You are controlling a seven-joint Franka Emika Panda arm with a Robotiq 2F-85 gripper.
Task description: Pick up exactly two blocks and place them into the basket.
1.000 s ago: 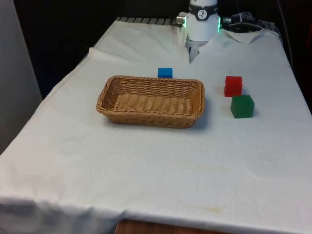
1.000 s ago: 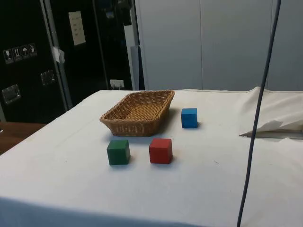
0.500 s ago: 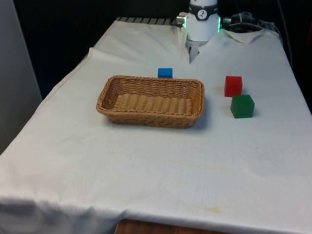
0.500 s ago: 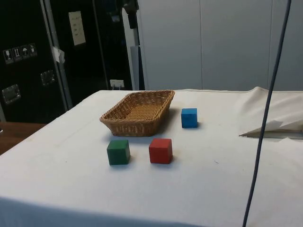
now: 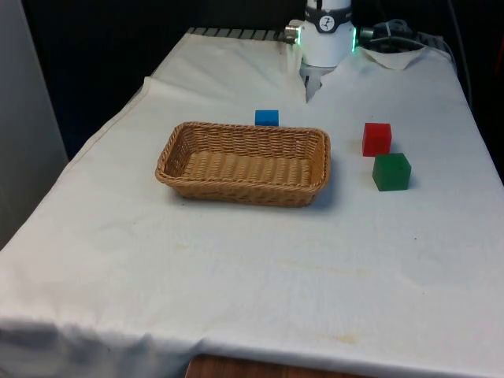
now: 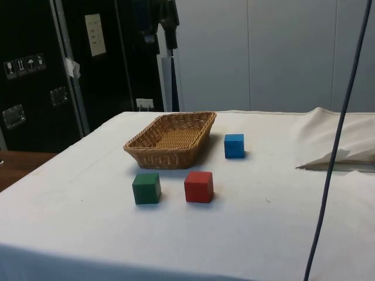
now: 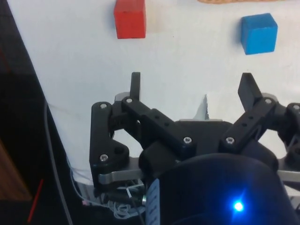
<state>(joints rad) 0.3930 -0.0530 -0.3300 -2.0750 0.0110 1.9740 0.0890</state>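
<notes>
Beyond your fingers (image 7: 192, 86), which stand wide apart and hold nothing, the red block (image 7: 130, 18) and blue block (image 7: 258, 33) rest on the desk (image 7: 187, 61).

Gripper (image 7: 192, 86) hangs high above the table's far end, fingers (image 7: 135, 84) spread wide apart, holding nothing, pointing down at the white cloth.

basket (image 5: 242, 161) mid-table, one block (image 5: 267, 118) behind, two blocks (image 5: 377, 138) (image 5: 391, 172) at front view's right
</notes>
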